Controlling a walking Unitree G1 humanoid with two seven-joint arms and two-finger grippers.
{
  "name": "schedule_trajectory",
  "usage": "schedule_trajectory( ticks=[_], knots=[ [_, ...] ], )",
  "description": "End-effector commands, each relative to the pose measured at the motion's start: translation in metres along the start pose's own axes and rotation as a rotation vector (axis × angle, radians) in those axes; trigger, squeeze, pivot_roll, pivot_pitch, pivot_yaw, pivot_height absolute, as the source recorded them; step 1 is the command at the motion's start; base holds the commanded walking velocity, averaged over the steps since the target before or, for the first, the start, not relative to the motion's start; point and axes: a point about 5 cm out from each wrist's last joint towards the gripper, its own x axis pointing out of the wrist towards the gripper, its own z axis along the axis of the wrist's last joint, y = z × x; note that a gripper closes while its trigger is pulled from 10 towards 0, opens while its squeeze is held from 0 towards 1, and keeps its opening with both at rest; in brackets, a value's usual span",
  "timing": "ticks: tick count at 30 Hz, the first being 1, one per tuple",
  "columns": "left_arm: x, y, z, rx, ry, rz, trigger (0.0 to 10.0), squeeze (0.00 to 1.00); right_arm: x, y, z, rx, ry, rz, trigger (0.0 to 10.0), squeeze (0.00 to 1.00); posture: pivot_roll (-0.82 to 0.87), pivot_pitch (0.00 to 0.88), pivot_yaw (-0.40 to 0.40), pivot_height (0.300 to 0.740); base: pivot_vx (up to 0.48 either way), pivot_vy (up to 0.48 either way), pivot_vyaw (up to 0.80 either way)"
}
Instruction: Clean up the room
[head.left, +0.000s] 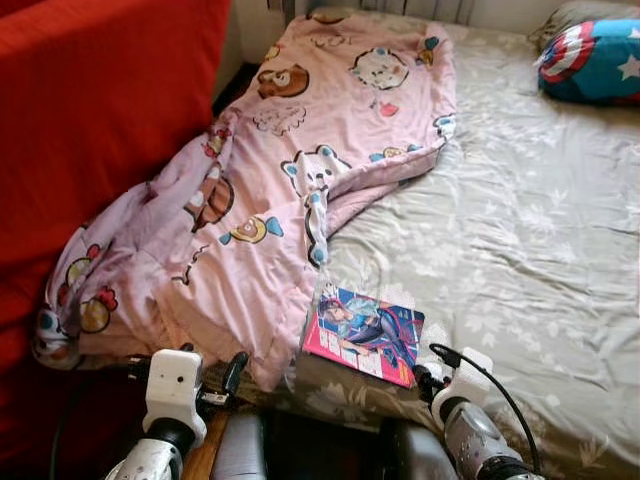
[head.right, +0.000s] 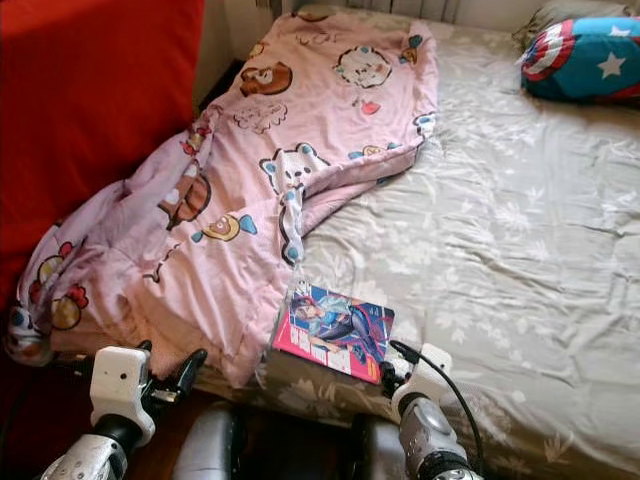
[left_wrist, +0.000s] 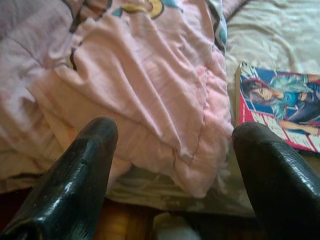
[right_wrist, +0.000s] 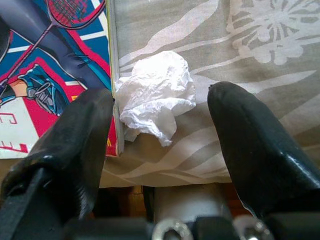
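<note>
A crumpled white tissue (right_wrist: 157, 95) lies on the grey floral sheet (head.left: 520, 230) at the bed's near edge, touching the corner of a colourful comic magazine (head.left: 365, 335). My right gripper (right_wrist: 159, 107) is open, one finger on either side of the tissue, the left one over the magazine's edge. A pink cartoon-print blanket (head.left: 300, 170) is bunched along the bed's left side and hangs over its near corner. My left gripper (left_wrist: 172, 135) is open just in front of that hanging corner, holding nothing.
A large red upholstered surface (head.left: 90, 120) rises close on the left. A star-and-shield pillow (head.left: 590, 55) lies at the bed's far right. Bare sheet stretches across the bed's right half. Wooden floor (left_wrist: 125, 225) shows under the bed edge.
</note>
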Motion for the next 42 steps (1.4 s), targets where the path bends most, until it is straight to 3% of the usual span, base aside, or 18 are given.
schedule_trajectory(
  ticks=[1, 7, 8, 9, 10, 12, 29, 42],
  knots=[
    [-0.005, -0.001, -0.001, 0.007, 0.024, -0.003, 10.0, 0.00, -0.001, -0.004, -0.006, -0.003, 0.029, -0.011, 10.0, 0.00, 0.21, 0.286, -0.046, 0.633, 0.000, 0.000, 0.00],
    [-0.012, -0.001, -0.002, 0.007, 0.043, 0.002, 10.0, 0.00, 0.000, -0.003, -0.002, -0.012, 0.022, -0.009, 10.0, 0.00, 0.21, 0.297, -0.046, 0.633, 0.000, 0.000, 0.00],
    [-0.013, -0.001, -0.002, 0.006, 0.046, 0.003, 10.0, 0.00, 0.000, -0.003, -0.001, -0.023, 0.024, -0.007, 3.8, 0.00, 0.22, 0.299, -0.045, 0.633, 0.000, 0.000, 0.00],
    [-0.014, -0.002, -0.002, 0.006, 0.047, 0.003, 10.0, 0.00, 0.000, -0.003, -0.001, -0.030, 0.026, -0.007, 3.8, 0.00, 0.22, 0.299, -0.045, 0.633, 0.000, 0.000, 0.00],
    [-0.014, -0.002, -0.002, 0.006, 0.048, 0.003, 10.0, 0.00, 0.000, -0.002, -0.001, -0.043, 0.027, -0.004, 2.0, 0.00, 0.22, 0.301, -0.045, 0.633, 0.000, 0.000, 0.00],
    [-0.015, -0.003, -0.002, 0.005, 0.050, 0.001, 10.0, 0.00, 0.000, -0.001, -0.001, -0.068, 0.028, 0.008, 0.0, 0.00, 0.22, 0.303, -0.045, 0.633, 0.000, 0.000, 0.00],
    [-0.014, -0.004, -0.002, 0.032, 0.059, -0.016, 10.0, 0.00, -0.001, -0.003, -0.006, -0.079, 0.041, 0.011, 0.0, 0.00, 0.22, 0.268, -0.046, 0.633, 0.000, 0.000, 0.00],
    [-0.001, -0.004, -0.009, 0.042, 0.060, -0.009, 10.0, 0.00, 0.001, 0.005, -0.002, -0.104, 0.030, 0.025, 0.0, 0.00, 0.21, 0.200, -0.059, 0.633, 0.000, 0.000, 0.00]
  ],
)
